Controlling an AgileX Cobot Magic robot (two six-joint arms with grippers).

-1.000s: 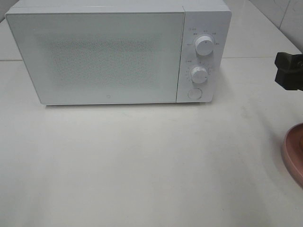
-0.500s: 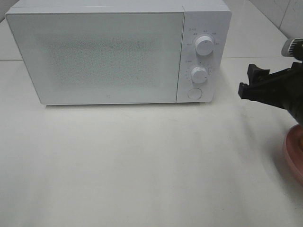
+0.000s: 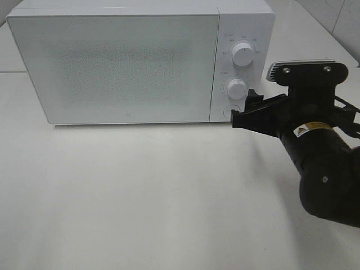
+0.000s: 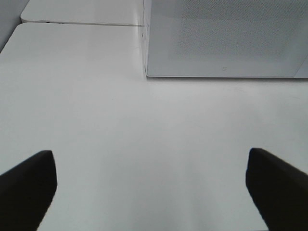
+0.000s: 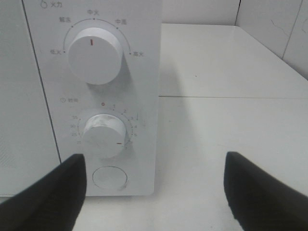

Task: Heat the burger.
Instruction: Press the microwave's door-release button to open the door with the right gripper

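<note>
The right tool [image 3: 243,109] hangs open, its jaws spread wide with nothing between them. Straight ahead of it is the control panel of the white microwave [image 3: 129,62]. The round button [image 5: 109,177] sits just beyond the gap, and the lower knob [image 5: 103,136] and upper knob [image 5: 94,55] are above that. The left tool [image 4: 151,192] is also open and empty over the bench [image 3: 140,197], with the microwave's closed door ahead of it. The burger cannot be seen in any view.

A lab-style mock kitchen: a white microwave [image 3: 112,62] with two dials [image 3: 243,54] on a plain white desk [image 3: 140,197], white tiled wall [image 3: 340,19] behind, a black robot arm [image 3: 323,169] alongside
</note>
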